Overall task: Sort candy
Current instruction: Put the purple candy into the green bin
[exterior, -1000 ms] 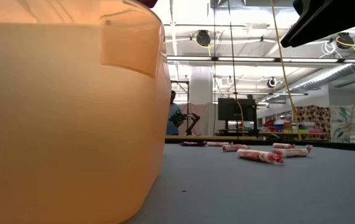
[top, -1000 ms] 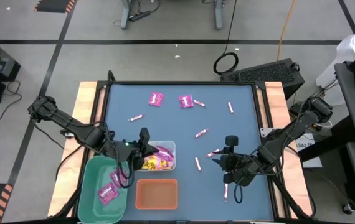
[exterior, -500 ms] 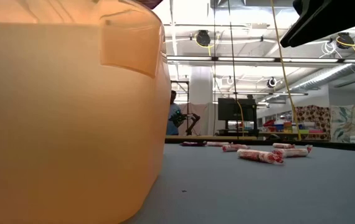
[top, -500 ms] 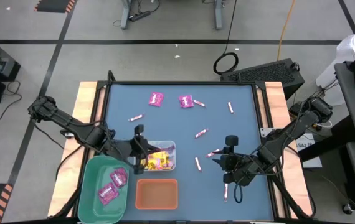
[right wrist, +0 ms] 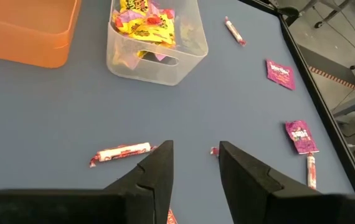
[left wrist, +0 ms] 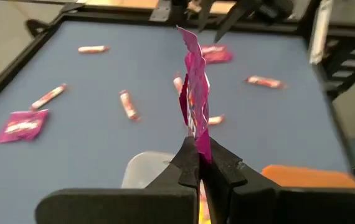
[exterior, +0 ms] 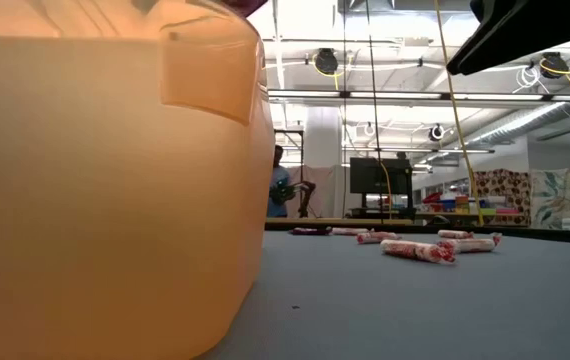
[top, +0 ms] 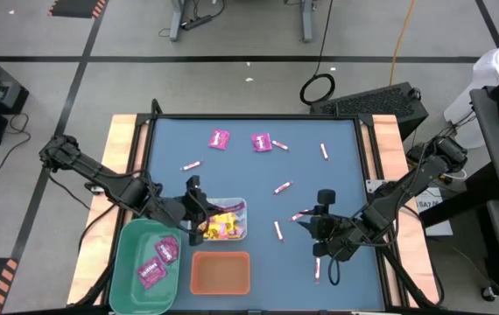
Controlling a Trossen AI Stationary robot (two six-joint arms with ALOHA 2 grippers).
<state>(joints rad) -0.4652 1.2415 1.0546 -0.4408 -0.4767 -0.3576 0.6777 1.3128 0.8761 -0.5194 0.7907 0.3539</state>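
Observation:
My left gripper (top: 200,210) hangs at the left end of the clear bin (top: 224,219), which holds yellow packets (right wrist: 141,18), and is shut on one magenta packet (left wrist: 193,93). The green bin (top: 130,248) holds two magenta packets (top: 157,261). The orange bin (top: 221,273) lies next to it. Two magenta packets (top: 220,138) and several pink-and-white sticks (top: 282,186) lie flat on the blue table. My right gripper (right wrist: 193,165) is open above the table's right near part, with a stick (right wrist: 120,152) beside its fingers, untouched. My left gripper pinches the magenta packet by one edge (left wrist: 200,144) between its two fingers. The packet is lifted clear and stands out edge-on from the fingertips, slightly crumpled.
In the low view the orange bin (exterior: 105,180) fills the left half, and sticks (exterior: 420,250) lie on the table beyond it. Wooden rails (top: 123,140) border the table left and right. Bare blue surface (top: 232,179) lies between the bins and the far packets.
My left gripper has turned nearly in place over the left end of the clear bin and stayed shut. My right arm has kept still.

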